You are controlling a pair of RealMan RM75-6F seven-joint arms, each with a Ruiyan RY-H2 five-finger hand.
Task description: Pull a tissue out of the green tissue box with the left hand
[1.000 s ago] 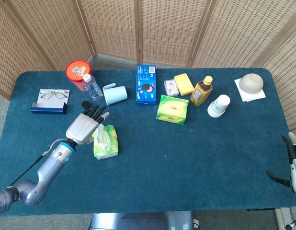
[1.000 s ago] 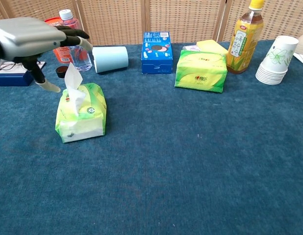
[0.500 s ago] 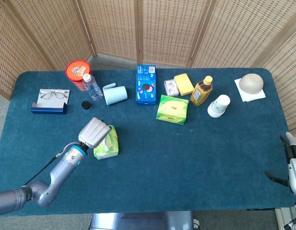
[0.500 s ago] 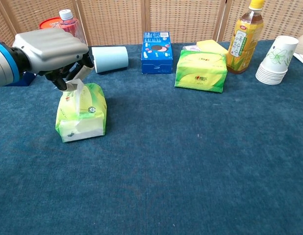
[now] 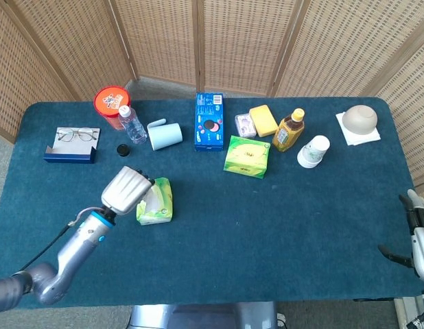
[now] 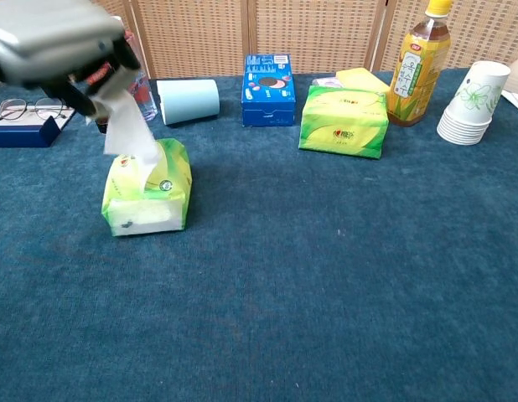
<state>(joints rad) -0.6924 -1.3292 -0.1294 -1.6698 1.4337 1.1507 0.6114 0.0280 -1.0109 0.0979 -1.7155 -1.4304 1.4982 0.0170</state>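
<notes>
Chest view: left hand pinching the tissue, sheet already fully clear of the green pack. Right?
Not quite. The left hand does pinch the tissue, but the chest view shows the sheet's lower end still in the slot of the green tissue pack, stretched up from it, not clear of it.

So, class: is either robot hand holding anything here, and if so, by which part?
The left hand pinches the white tissue by its top end, its lower end still in the green tissue box. The right hand holds nothing.
</notes>
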